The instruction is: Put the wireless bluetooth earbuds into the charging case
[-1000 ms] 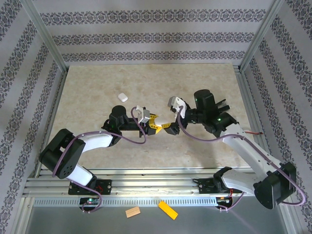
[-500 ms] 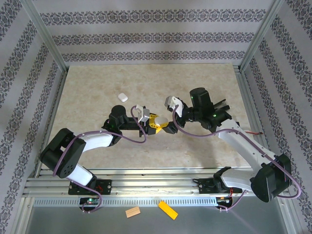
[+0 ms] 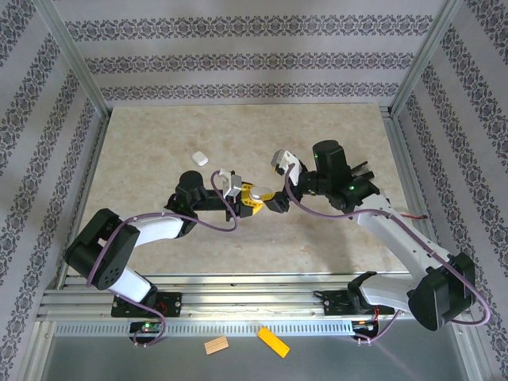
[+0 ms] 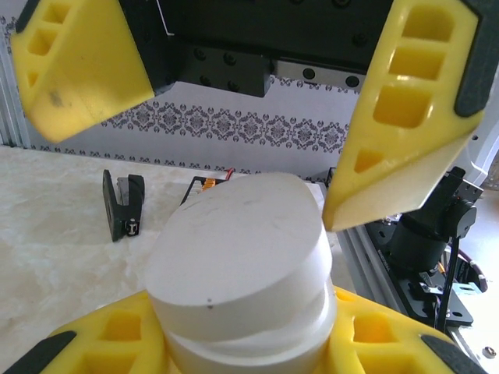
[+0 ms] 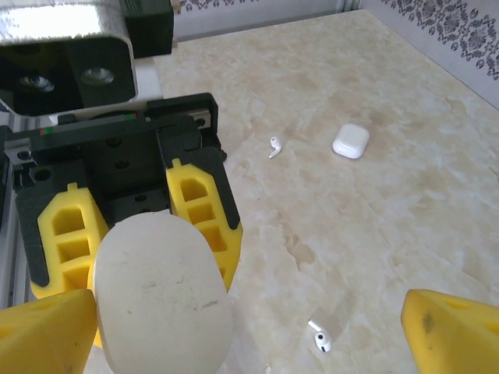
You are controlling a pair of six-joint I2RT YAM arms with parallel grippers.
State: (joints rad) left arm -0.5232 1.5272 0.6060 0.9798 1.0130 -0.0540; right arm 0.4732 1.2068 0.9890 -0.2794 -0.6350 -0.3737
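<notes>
— Where's the case (image 4: pixel 242 265)?

— Over the middle of the counter (image 3: pixel 159 135), right between the two arms. The left hand (image 3: pixel 254 196) has it pinched by the lower half. Its yellow fingers (image 5: pixel 201 210) are pressed to either side, and the rounded end sticks out toward the right arm.

— And the right hand (image 3: pixel 274 200)?

— Spread wide, facing the left one. Its fingers (image 4: pixel 409 117) stand to either side of the case's free end. One tip is right at the edge of the case, though I can't tell whether it touches. The other tip is well apart from it.

— Is the case open?

— Hard to say. From the left wrist there's a seam across it, and the upper part sits a little proud of the lower. From the right wrist it looks like one smooth white pill with a few scuffs. I can't tell whether the lid is latched.

— What about the earbuds (image 5: pixel 274 146)?

— Lying loose on the counter. One is near a spare case (image 3: pixel 198 159), which sits on the counter to the far left of the hands. It lies on the side of that case nearer the left hand. A second earbud (image 5: pixel 321 340) is on bare marble closer to the two hands, well apart from the first. Neither hand is touching either of them.
</notes>
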